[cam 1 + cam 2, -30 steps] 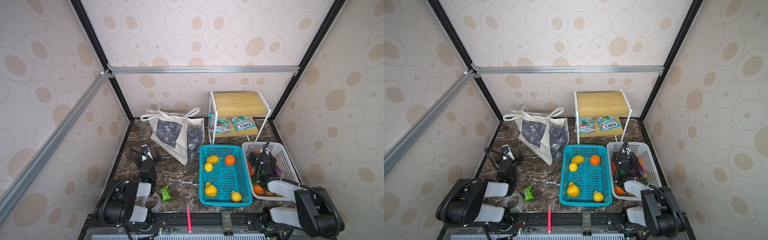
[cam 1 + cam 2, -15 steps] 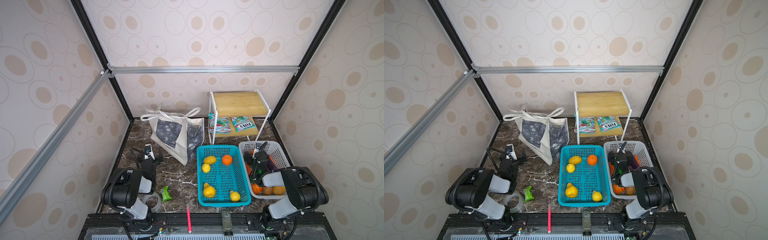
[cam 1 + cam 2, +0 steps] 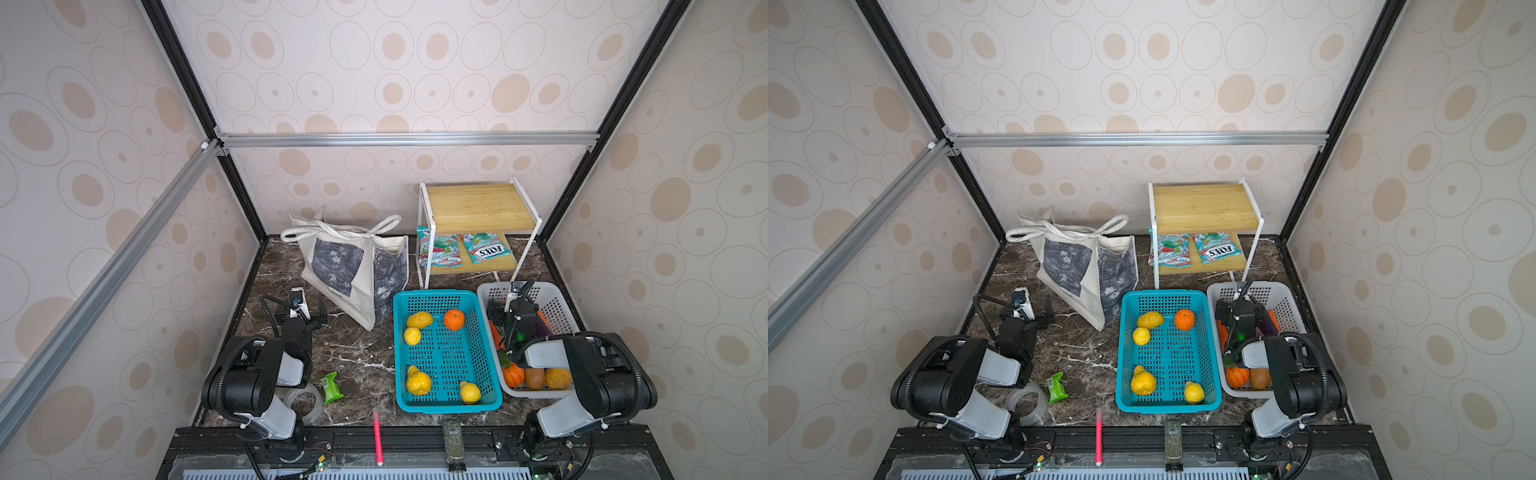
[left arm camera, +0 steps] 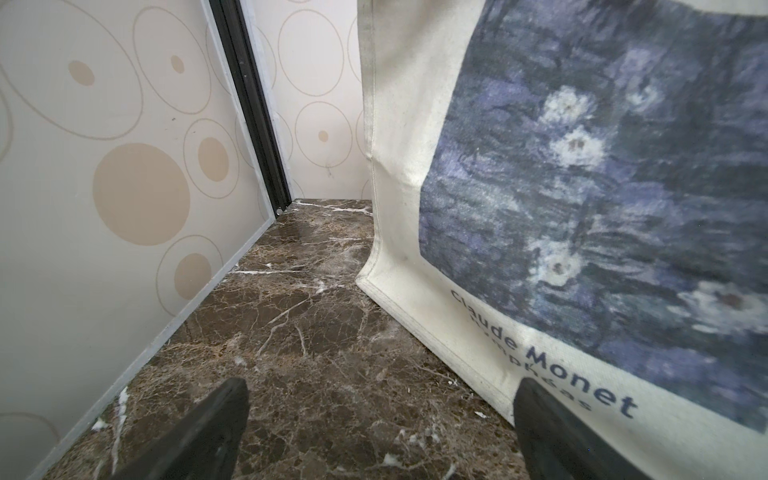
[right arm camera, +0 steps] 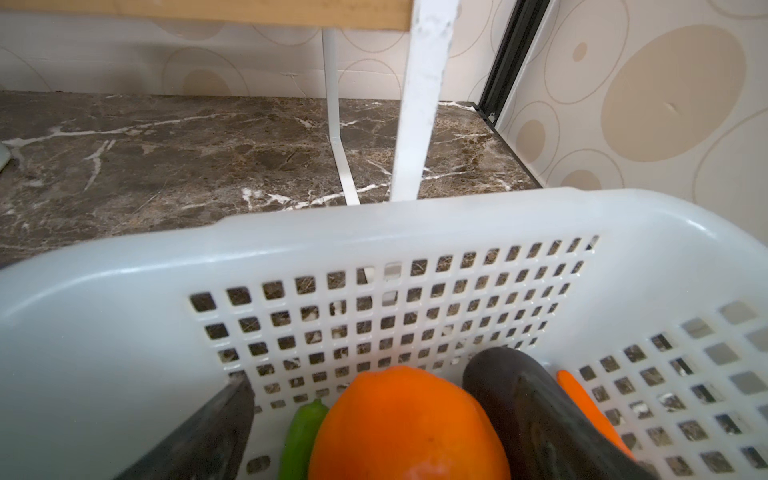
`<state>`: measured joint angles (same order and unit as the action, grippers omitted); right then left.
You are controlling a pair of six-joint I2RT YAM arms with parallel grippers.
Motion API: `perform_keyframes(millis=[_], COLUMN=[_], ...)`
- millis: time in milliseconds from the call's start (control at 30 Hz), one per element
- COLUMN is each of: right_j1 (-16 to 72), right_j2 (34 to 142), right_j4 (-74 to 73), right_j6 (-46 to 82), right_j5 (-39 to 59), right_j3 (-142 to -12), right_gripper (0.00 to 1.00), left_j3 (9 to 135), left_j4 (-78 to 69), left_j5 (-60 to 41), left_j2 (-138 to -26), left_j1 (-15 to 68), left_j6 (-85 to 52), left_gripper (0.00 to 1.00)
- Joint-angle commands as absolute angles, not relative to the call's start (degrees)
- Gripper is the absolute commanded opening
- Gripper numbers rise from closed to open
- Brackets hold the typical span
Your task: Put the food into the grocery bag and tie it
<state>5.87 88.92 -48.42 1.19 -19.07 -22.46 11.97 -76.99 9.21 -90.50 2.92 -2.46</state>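
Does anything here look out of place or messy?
A small green packet lies loose on the table beside a roll of clear tape, not in the teal basket or white basket.

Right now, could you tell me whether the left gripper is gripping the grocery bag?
No, the left wrist view shows the left gripper wide open beside the grocery bag, clamping nothing.

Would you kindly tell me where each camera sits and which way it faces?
Top views: high on the robot's side, looking down on the table; left arm and right arm show.
Left wrist: low beside the bag, facing it; open left end effector shows.
Right wrist: over the white basket, facing the rack; open right end effector shows.
Shared: top and left wrist views both show the bag.
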Motion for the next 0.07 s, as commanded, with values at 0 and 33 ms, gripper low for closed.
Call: perform_keyframes(millis=[0,33], right_j1=[5.56,5.63], right_j2=[88.35,88.36], right_j4=[-48.48,-48.47], right_j6=[1.23,1.23], right_j5=[-18.71,-18.64], right_j3=[-22.99,-22.94], right_gripper=[1.0,1.0], left_j3=[13.15,12.71], left_j4=[-77.14,-77.86], left_j5=[8.52,8.44], left_j2=[-90.54,-90.44], left_j1=[2.31,2.36], left_j6=[-1.14,-1.08], left_gripper=[0.99,0.99])
